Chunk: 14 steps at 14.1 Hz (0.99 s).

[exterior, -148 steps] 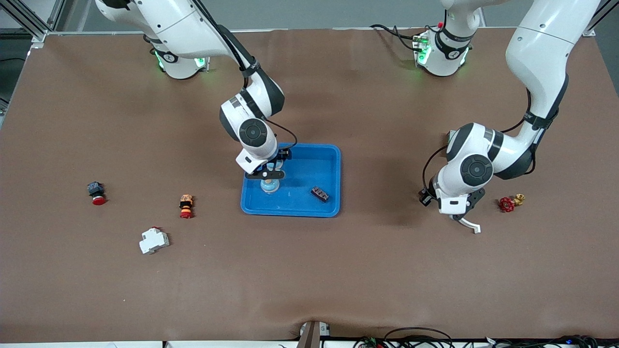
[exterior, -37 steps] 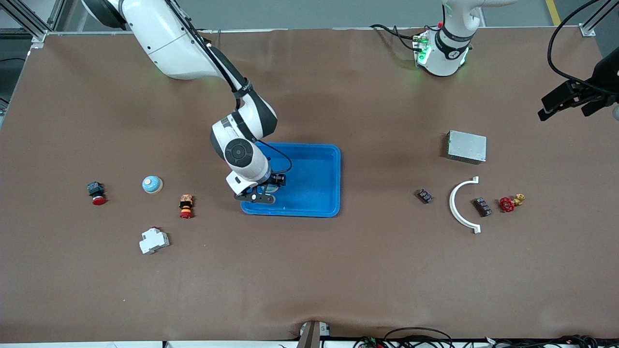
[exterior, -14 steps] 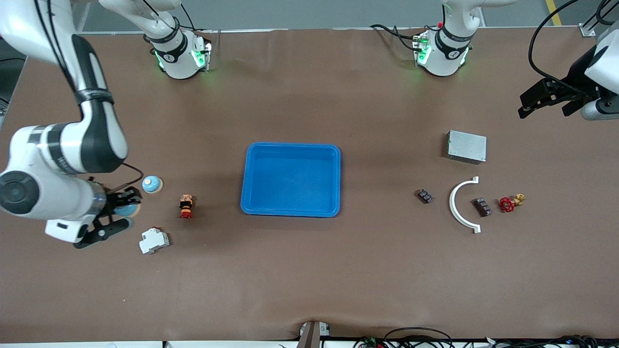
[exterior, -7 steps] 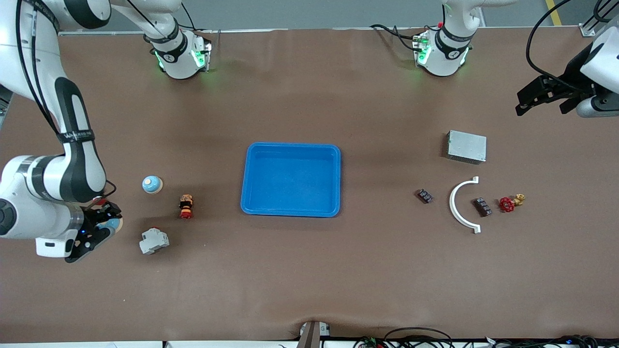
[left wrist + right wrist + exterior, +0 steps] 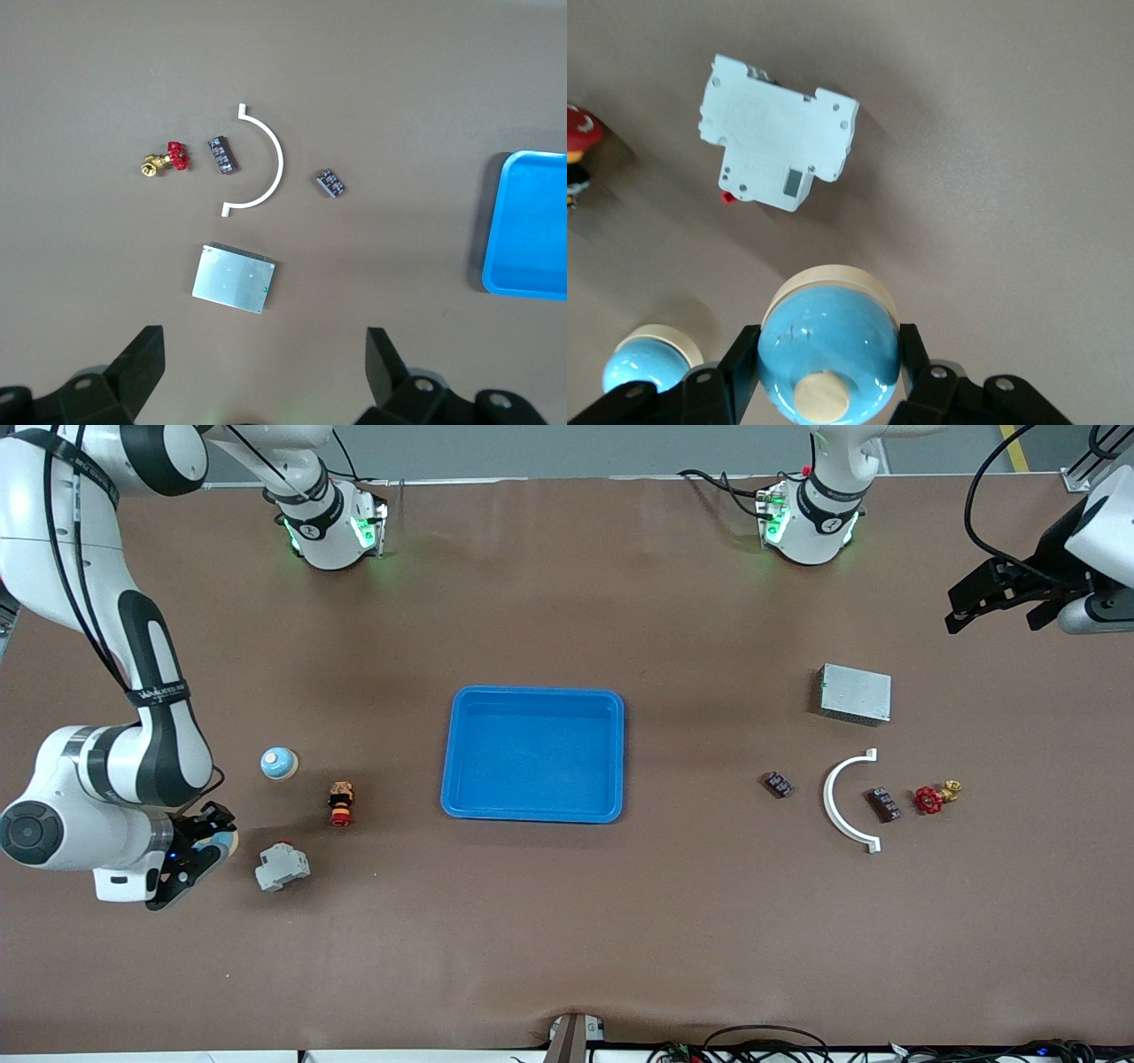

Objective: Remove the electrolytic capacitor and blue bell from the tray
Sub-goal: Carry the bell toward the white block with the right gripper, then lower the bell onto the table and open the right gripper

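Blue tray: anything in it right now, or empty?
Empty. The front view shows the blue tray with only bare blue floor inside. The right gripper holds a blue bell off toward the right arm's end of the table.

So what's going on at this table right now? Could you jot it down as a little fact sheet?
Right gripper: jaws shut on a light-blue domed bell, over the table's right-arm end
Second blue bell: on the table, beside the orange-and-red push button
White circuit breaker: beside the right gripper
Blue plastic tray: mid-table, empty
Left gripper: jaws open, waiting above the left-arm end
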### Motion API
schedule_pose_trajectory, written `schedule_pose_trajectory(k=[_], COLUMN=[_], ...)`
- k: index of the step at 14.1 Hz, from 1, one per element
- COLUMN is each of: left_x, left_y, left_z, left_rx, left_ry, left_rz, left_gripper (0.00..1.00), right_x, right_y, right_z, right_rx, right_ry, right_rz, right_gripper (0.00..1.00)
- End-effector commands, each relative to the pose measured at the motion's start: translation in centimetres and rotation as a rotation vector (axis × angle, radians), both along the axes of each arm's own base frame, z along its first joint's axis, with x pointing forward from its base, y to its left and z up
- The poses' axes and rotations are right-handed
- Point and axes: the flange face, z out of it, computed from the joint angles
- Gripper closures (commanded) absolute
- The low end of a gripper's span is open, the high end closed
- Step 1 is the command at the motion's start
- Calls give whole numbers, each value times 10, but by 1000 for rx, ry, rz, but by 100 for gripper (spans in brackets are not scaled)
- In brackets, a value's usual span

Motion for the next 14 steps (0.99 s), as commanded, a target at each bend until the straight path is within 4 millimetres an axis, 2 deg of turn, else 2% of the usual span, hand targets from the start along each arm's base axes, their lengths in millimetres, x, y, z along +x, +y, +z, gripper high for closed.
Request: schedule_pose_trajectory(k=[1, 5, 8, 12, 13, 14], left_x=[-1, 1, 2, -1, 0, 0], left_y=[0, -3, -4, -8, -8, -8], left_z=[-2, -1, 0, -2, -2, -1], left_rx=[2, -1, -1, 1, 1, 1], left_ry=[-2, -14, -14, -3, -3, -6], left_rz=[-11, -5, -2, -9, -9, -9], left_gripper=[0, 0, 0, 0, 0, 0], right_x=[0, 0, 0, 0, 0, 0], right_y=[-23, -37, -39, -37, -37, -36], right_z=[-3, -29, -49, -55, -55, -54], right_rx=[-20, -9, 0, 7, 7, 6], right_ry=[-20, -21, -35, -29, -29, -30], right_rz=[50, 94, 90, 89, 89, 89], right_gripper=[84, 84, 84, 83, 79, 63])
